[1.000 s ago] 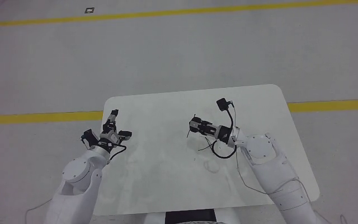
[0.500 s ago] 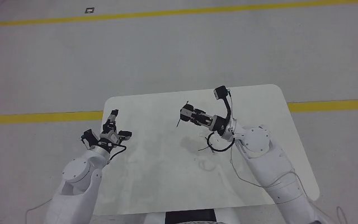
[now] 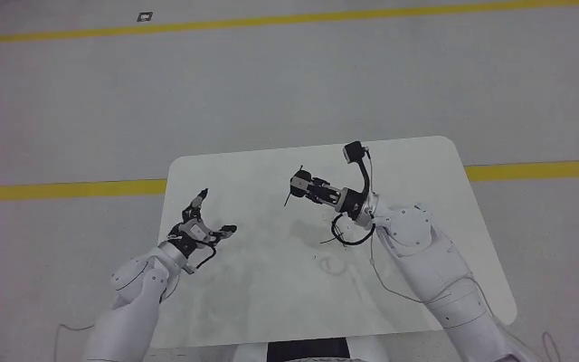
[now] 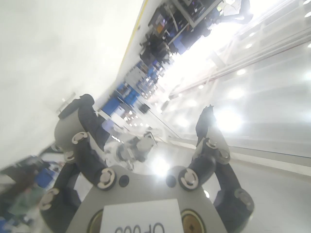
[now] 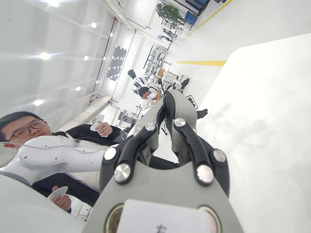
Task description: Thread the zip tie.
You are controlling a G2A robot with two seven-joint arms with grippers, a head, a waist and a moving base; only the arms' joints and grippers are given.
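Observation:
A thin black zip tie [image 3: 289, 194] sticks out from my right gripper [image 3: 298, 179], which is shut on it above the middle of the white table [image 3: 425, 172]. In the right wrist view the two fingers press together at the gripper [image 5: 166, 94], and the zip tie [image 5: 166, 130] runs as a dark strip between them. My left gripper [image 3: 215, 212] hovers over the table's left part, open, with nothing between its fingers. It is a good way to the left of the zip tie. The left wrist view shows the same gripper [image 4: 145, 109] spread wide.
A black cable loop [image 3: 344, 237] hangs beside the right wrist. The table's left edge [image 3: 168, 195] runs close to the left arm. Bare tabletop lies between the two grippers.
The left gripper has swung in over the table towards the right and turned. The right gripper carried the zip tie up and to the left, then held nearly still.

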